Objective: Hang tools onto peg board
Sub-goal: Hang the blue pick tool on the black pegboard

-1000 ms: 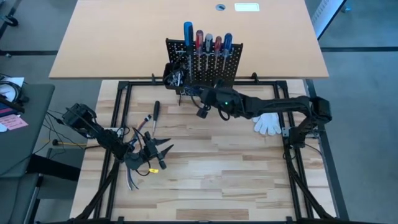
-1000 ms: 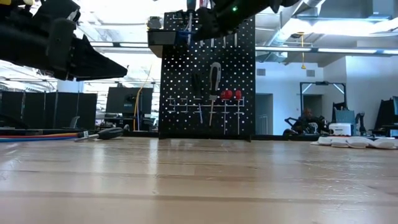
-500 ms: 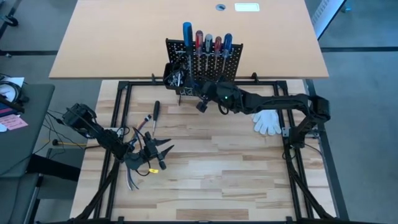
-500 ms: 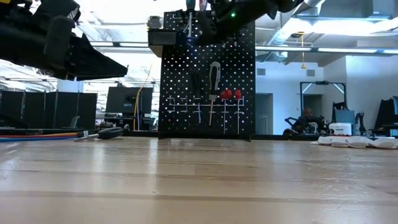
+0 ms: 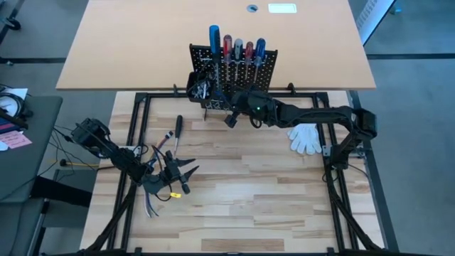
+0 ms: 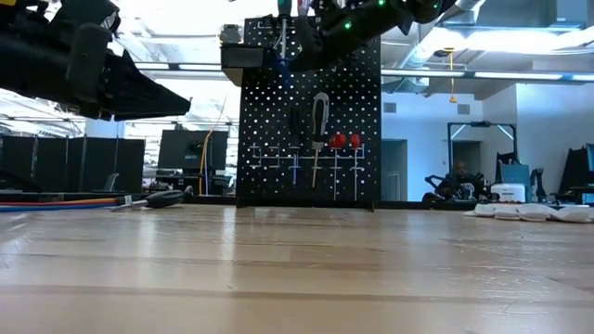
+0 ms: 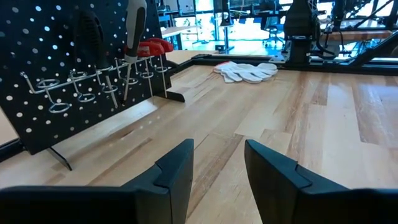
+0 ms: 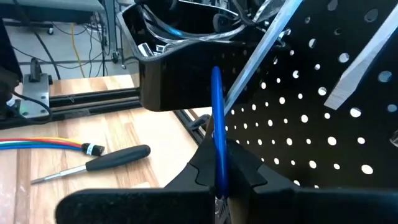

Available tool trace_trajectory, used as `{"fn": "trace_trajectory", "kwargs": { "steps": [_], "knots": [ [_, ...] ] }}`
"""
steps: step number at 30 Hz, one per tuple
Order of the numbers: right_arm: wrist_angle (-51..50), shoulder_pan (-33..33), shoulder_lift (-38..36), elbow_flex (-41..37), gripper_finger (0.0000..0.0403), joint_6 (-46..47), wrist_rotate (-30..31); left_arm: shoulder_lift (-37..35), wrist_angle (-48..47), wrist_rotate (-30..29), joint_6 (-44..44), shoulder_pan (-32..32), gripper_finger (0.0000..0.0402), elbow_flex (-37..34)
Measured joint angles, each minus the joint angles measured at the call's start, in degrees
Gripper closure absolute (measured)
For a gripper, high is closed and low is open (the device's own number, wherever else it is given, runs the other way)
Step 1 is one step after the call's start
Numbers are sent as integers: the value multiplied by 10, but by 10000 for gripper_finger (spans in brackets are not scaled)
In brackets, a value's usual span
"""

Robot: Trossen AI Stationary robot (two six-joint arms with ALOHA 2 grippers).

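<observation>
Your left claw waits half-spread and empty at eight o'clock on the counter, by the loose cables. A black screwdriver lies at ten o'clock, not yet hung. At twelve stands the peg board; your right claw, pinching a thin blue tool, sits close against its front, likely for hanging

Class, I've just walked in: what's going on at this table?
The right gripper is shut on a thin blue tool, held right up at the peg board beside its black bin. Several screwdrivers already stand in the board's top rail. The left gripper waits open over the table's left side, near a cable bundle. A black screwdriver lies on the table, not yet hung.
</observation>
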Motion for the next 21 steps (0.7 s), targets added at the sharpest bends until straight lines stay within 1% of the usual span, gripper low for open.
{"fn": "trace_trajectory", "kwargs": {
  "steps": [4, 10, 15, 21],
  "knots": [
    [-5, 1, 0, 0, 387, 0, -2, 0, 0, 0, 0, 0, 263, 0],
    [-44, 1, 0, 0, 387, 1, -4, 0, 0, 0, -1, 0, 263, 0],
    [-49, 0, 0, 0, 387, 1, -6, 0, 0, 0, -1, 0, 263, 0],
    [-37, -13, 34, 1, 379, 5, -19, 0, 0, -1, -2, 0, 263, 0]
  ]
}}
